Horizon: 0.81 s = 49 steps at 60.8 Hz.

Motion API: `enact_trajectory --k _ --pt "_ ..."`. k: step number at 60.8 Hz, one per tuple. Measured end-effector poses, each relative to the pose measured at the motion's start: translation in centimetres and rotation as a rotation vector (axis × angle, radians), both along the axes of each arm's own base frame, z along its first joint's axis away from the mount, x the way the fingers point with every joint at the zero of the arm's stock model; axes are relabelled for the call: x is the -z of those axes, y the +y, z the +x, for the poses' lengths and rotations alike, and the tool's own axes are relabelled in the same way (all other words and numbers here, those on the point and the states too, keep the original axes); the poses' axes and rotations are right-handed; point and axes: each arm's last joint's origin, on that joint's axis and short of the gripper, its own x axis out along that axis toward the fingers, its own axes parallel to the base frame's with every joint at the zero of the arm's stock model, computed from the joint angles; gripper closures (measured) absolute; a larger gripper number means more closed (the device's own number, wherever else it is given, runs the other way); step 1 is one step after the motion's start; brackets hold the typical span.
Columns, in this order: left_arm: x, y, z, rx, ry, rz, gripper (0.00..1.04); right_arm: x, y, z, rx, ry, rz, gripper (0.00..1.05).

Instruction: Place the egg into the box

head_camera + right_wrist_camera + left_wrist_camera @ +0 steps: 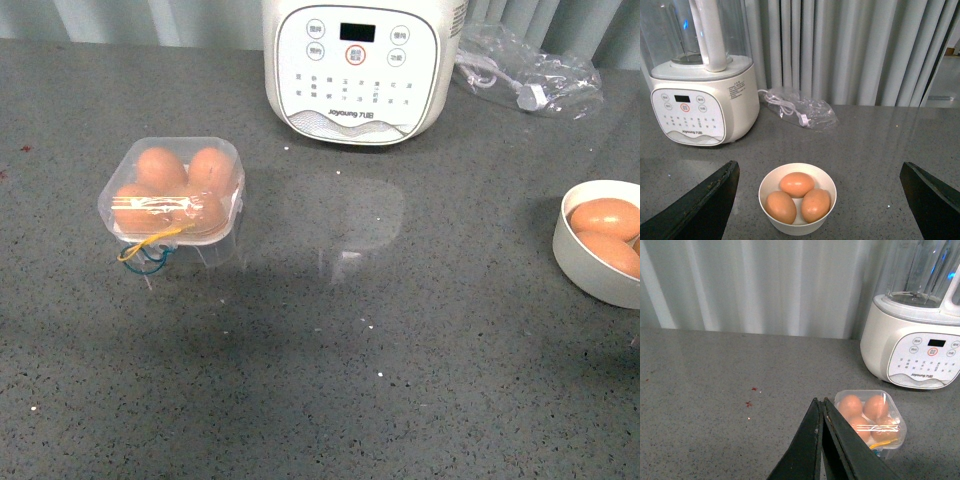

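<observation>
**Four eggs in the box, three in the bowl**

I see the box on the grey counter, left of the blender base. All four holes hold brown eggs; the nearest egg sits under glare, and the lid seems closed, though I can't be sure. The white bowl holds three eggs in the right wrist view; the front view crops it. A clear bag with a cable lies behind. My left gripper is pressed together, holding nothing; my right gripper is spread wide above the bowl.
</observation>
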Motion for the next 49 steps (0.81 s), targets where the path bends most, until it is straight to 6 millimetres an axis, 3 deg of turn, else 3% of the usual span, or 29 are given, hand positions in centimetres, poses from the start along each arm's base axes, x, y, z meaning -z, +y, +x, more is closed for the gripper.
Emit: enact_trajectory --k 24,40,49 --pt "0.3 0.0 -1.6 0.000 0.003 0.000 1.01 0.0 0.0 0.0 0.000 0.000 0.000 0.07" --pt "0.3 0.0 -1.6 0.000 0.006 0.000 1.01 0.0 0.0 0.0 0.000 0.000 0.000 0.07" --pt "0.3 0.0 -1.6 0.000 0.006 0.000 0.74 0.0 0.0 0.0 0.000 0.000 0.000 0.07"
